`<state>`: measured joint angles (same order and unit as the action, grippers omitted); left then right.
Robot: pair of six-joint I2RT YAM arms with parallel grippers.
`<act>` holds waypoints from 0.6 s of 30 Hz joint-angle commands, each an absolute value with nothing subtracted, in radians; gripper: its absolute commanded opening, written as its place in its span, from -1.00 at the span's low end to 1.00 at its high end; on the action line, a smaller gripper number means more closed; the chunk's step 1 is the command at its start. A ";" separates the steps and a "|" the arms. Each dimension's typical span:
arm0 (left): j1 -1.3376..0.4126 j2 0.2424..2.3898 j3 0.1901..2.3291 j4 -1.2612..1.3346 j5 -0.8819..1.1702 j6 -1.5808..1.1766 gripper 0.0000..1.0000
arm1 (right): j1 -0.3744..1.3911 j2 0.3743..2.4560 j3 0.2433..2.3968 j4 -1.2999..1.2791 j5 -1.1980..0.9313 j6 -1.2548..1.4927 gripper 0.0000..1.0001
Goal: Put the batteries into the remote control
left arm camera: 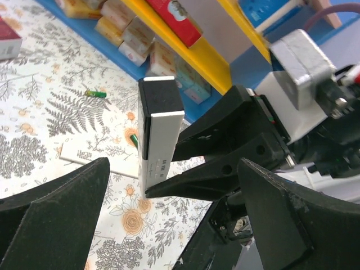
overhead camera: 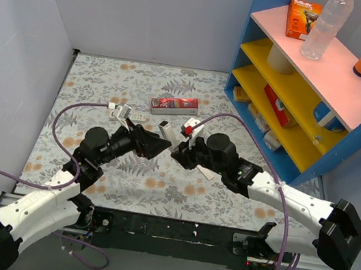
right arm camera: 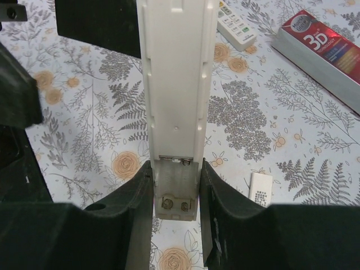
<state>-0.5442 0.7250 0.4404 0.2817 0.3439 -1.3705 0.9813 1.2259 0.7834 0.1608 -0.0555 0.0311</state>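
Note:
My right gripper (right arm camera: 175, 166) is shut on the lower end of the white remote control (right arm camera: 174, 84) and holds it above the mat. Its battery bay (right arm camera: 175, 194) faces the right wrist camera, open and with bare springs. In the left wrist view the remote control (left arm camera: 160, 135) stands upright in the right gripper's black fingers (left arm camera: 225, 146). My left gripper (left arm camera: 174, 191) is open wide just in front of it, touching nothing. Two green batteries lie on the mat, one (left arm camera: 95, 93) near the shelf and one (left arm camera: 134, 139) partly hidden behind the remote.
A red carton (overhead camera: 175, 106) lies on the floral mat beyond both grippers, and a second white remote (overhead camera: 123, 110) lies to its left. A small white cover piece (right arm camera: 260, 189) rests on the mat. The blue and yellow shelf (overhead camera: 312, 95) stands at the right.

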 commanded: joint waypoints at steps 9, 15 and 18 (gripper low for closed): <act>-0.543 0.819 0.445 0.410 0.233 -1.443 0.79 | 1.043 1.305 0.899 0.155 0.069 0.029 -0.97; -0.543 0.847 0.423 0.420 0.213 -1.447 0.52 | 1.055 1.324 0.919 0.152 0.061 0.025 -0.97; -0.543 0.848 0.408 0.422 0.210 -1.450 0.29 | 1.057 1.328 0.920 0.150 0.064 0.025 -0.97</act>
<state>-0.5442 0.8494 0.4301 0.3969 0.2356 -1.4509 1.0489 1.3300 0.8623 0.1131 0.0502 0.0277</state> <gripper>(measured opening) 0.704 0.374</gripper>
